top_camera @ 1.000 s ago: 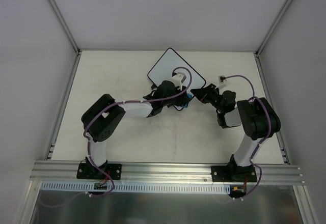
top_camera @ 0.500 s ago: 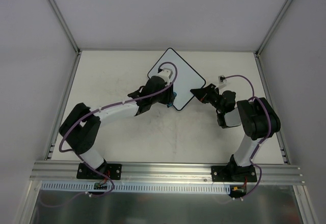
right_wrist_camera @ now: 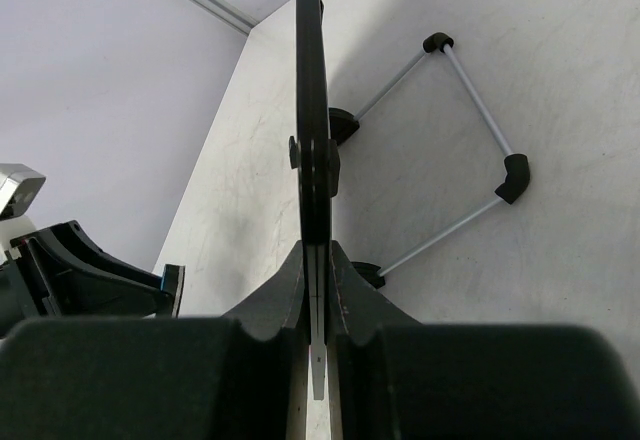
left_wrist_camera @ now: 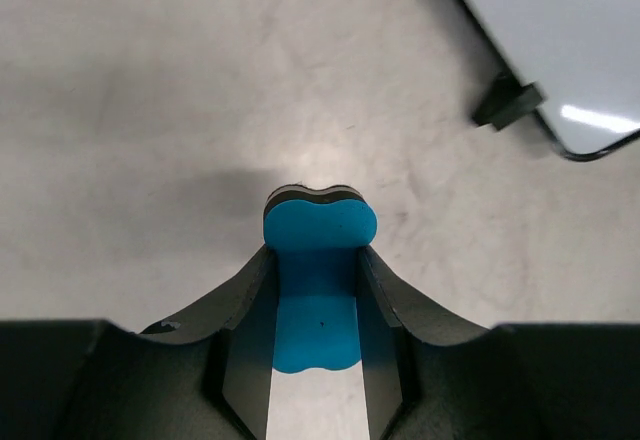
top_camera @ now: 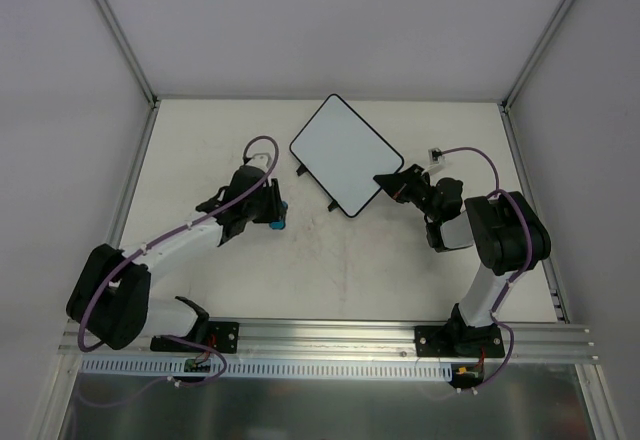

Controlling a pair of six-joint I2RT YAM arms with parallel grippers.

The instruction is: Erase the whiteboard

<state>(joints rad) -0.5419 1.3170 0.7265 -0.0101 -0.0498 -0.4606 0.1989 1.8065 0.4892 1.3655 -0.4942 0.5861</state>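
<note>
The whiteboard [top_camera: 345, 153] is a white rectangle with a thin black rim, tilted at the back middle of the table, its face free of marks. My right gripper [top_camera: 385, 182] is shut on its right corner; the right wrist view shows the board edge-on [right_wrist_camera: 308, 80] between the fingers, with its wire stand [right_wrist_camera: 470, 120] beneath. My left gripper [top_camera: 272, 212] is shut on the small blue bone-shaped eraser [left_wrist_camera: 318, 290], held over bare table to the left of the board. The board's corner and a black tab [left_wrist_camera: 508, 102] show at the top right of the left wrist view.
The table [top_camera: 330, 270] is off-white with faint scuffs, walled by grey panels at the back and sides. An aluminium rail [top_camera: 330, 335] runs along the near edge by both arm bases. The small white part [top_camera: 437, 154] right of the board is the camera on my right arm.
My left gripper has swept off the whiteboard with the eraser, moving left and toward the near side, and now is over bare table. The right arm and board have stayed still.
</note>
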